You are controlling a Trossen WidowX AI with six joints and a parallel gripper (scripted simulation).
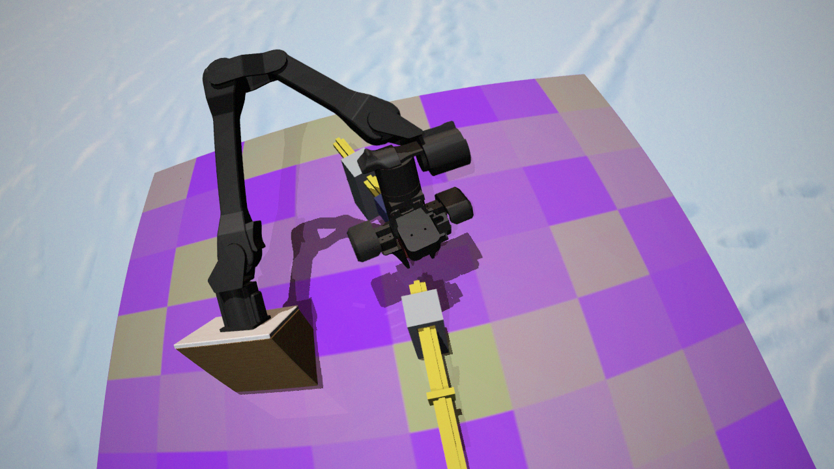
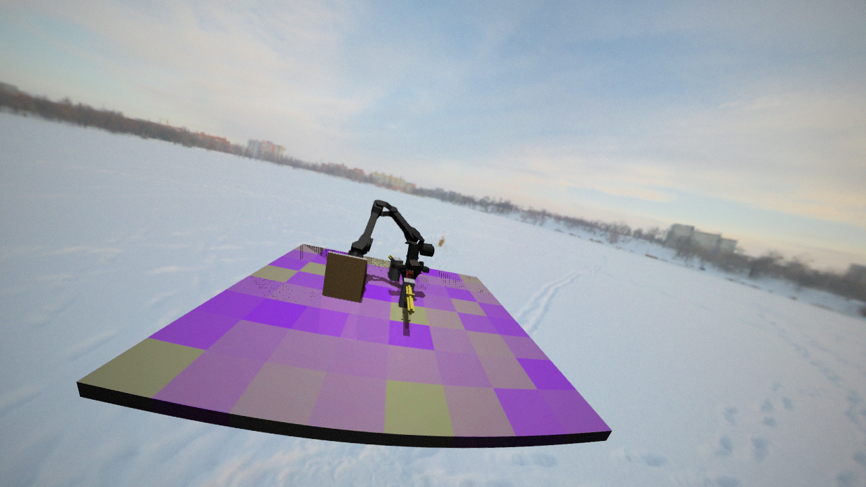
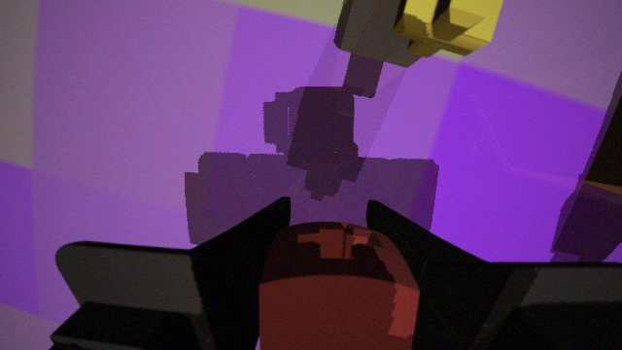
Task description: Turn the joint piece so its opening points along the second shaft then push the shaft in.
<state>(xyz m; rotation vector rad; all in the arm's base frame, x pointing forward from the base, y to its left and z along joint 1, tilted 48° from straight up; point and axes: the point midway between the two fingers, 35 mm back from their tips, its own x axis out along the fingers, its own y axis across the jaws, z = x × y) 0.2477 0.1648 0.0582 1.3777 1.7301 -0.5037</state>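
Note:
My gripper (image 1: 419, 260) (image 3: 328, 206) is shut on the red joint piece (image 3: 335, 311) (image 2: 409, 274), which lies between its fingers in the wrist view. Its opening is hidden. The first shaft (image 1: 342, 146) is yellow and passes through the first block (image 1: 362, 189) (image 2: 394, 270). A dark blue part (image 1: 380, 204) shows beyond the block, partly behind the gripper. The second shaft (image 1: 433, 361) (image 2: 409, 299) (image 3: 473, 19) is yellow with a collar and runs through the second block (image 1: 422, 309) (image 2: 402, 296) (image 3: 371, 34). Its near end sticks out a little towards the gripper, apart from the joint piece.
The arm (image 1: 228, 157) stands on a brown box (image 1: 250, 364) (image 2: 345, 276) left of the second block in the top view. Everything stands on a purple and beige checkered table (image 1: 641, 314) (image 2: 363, 357). The arm's shadow falls between the two blocks.

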